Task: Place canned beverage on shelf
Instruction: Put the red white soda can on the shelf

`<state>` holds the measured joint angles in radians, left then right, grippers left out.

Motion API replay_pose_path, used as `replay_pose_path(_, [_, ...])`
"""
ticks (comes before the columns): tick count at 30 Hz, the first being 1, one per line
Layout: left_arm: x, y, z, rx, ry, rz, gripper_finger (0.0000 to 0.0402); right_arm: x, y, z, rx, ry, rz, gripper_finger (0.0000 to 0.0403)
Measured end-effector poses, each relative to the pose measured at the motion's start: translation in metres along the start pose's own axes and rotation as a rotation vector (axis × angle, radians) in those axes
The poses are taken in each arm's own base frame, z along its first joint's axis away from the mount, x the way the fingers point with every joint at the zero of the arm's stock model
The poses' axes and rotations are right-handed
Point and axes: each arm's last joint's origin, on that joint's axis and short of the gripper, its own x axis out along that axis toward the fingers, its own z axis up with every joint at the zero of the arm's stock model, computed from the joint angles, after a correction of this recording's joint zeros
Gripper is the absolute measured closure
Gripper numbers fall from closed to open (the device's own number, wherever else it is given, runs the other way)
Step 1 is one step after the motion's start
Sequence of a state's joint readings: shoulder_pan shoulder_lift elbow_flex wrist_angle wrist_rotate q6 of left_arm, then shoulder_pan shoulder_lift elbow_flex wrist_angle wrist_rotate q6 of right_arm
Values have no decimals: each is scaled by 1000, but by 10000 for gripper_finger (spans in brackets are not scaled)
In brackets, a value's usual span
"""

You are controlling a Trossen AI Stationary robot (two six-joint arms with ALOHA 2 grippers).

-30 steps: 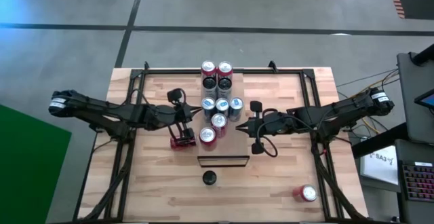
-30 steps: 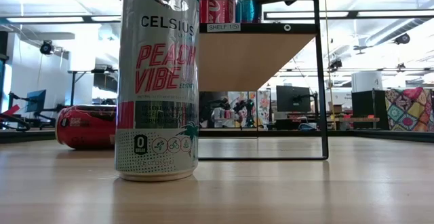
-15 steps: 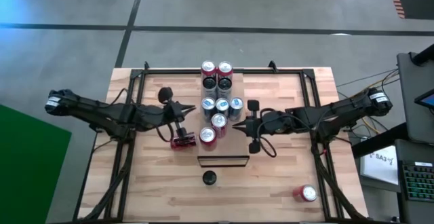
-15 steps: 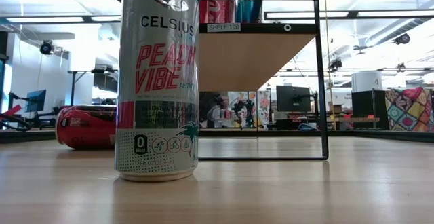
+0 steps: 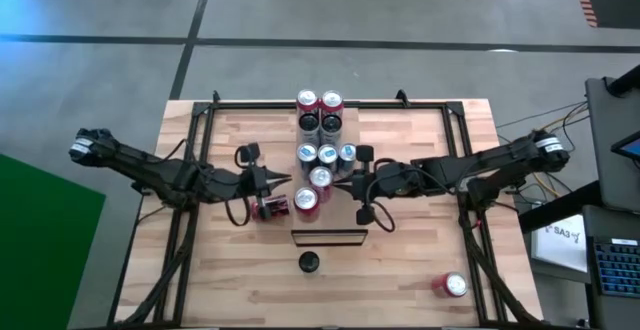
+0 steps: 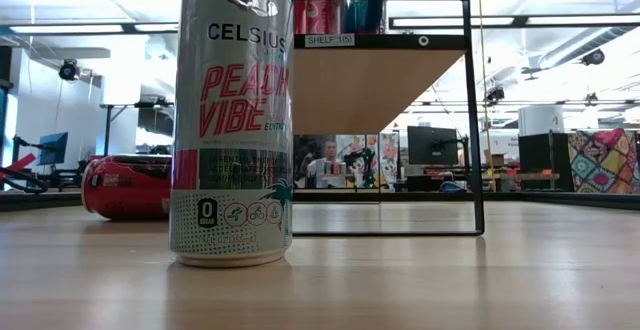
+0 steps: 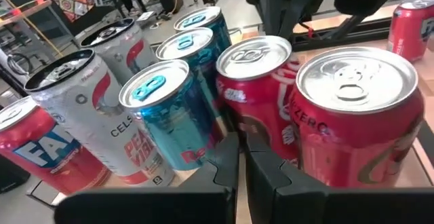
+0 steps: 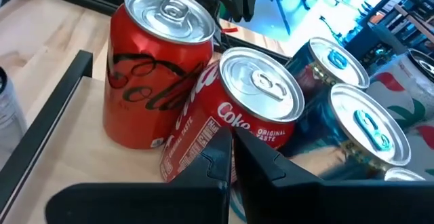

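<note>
Shelf: the shelf point(image 5: 328, 195) is a raised light wood board in a black frame, standing mid-table; in the low view its board point(image 6: 372, 75) sits high in the frame with a small white label on its front edge.
Cans on shelf: a row of upright cans runs along the board: two red-topped ones at the far end point(image 5: 318, 101), two dark-topped ones next point(image 5: 319, 123), three teal ones point(image 5: 327, 154), then a red cola can point(image 5: 320, 177) and a second red can point(image 5: 306, 200) nearest the front edge.
Fallen can: a red can on its side point(image 5: 270, 207) lies on the table just left of the shelf, near the front red can; the low view shows it behind the tall can point(image 6: 127, 186).
Left end effector: the left end effector point(image 5: 283, 181) has its fingers closed together, holding nothing, its tip just beside the red cans at the shelf's left side; its wrist view shows the closed fingers point(image 7: 261, 176) right below the red cans.
Right end effector: the right end effector point(image 5: 341, 180) is likewise pinched closed and empty, pointing at the red cola can from the shelf's right side.
Tall can: a white Celsius can point(image 6: 234, 120) stands upright on the table in front of the shelf, seen from above as a dark top point(image 5: 309, 262).
Stray can: another red can point(image 5: 452, 286) stands near the table's front right corner, well apart.
Table: planked wooden table point(image 5: 420, 260).
</note>
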<state>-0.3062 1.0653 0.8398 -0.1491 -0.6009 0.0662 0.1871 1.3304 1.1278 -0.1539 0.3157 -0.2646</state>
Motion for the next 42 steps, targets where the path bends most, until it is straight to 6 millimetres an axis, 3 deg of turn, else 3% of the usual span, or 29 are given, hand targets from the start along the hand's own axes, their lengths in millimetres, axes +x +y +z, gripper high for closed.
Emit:
replay_pose_path(19, [4, -8, -3, -7, 15, -79, 401, 8, 2, 3, -37, 8, 1, 394])
replay_pose_path(29, [6, -9, -3, -2, 18, -70, 401, -5, -3, 6, -14, 5, 2, 394])
replay_pose_path(36, [-6, 1, 2, 68, -23, -21, 402, -23, -36, 39, 205, 58, -30, 394])
replay_pose_path(42, [-19, 12, 6, 187, -49, -11, 402, -16, -63, 63, 405, 113, 11, 394])
